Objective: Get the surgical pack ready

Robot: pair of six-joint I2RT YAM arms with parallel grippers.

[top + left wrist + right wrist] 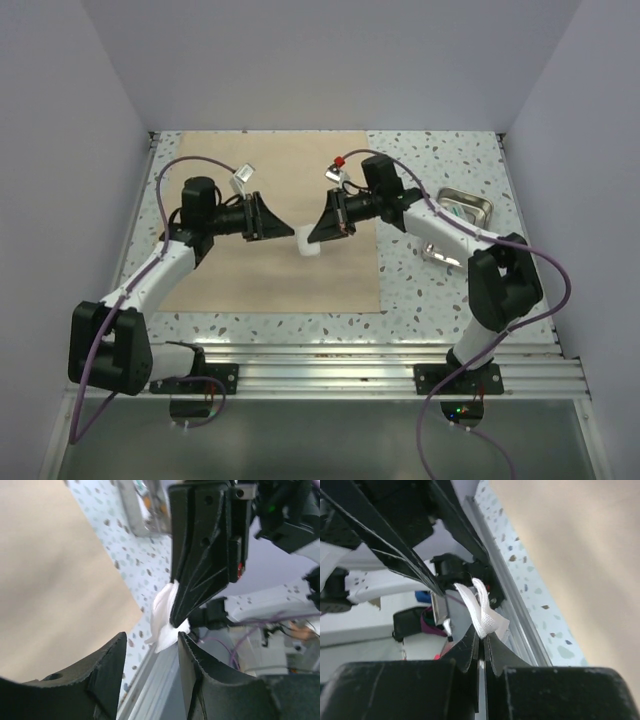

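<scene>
Gauze, a small white wad, hangs above the right part of the tan sheet. It is pinched in the right tool, whose tip faces the left tool over that same part of the sheet. The steel tray sits on the speckled desk to the right of the sheet, apart from it. From the left wrist, the left tool has its jaws apart with nothing between them; just past their tips the right tool grips the gauze, seen to the right of the tan sheet. From the right wrist, the right tool is pressed together on the gauze, the folded cloth sticking out past the tips, left of the tan sheet.
</scene>
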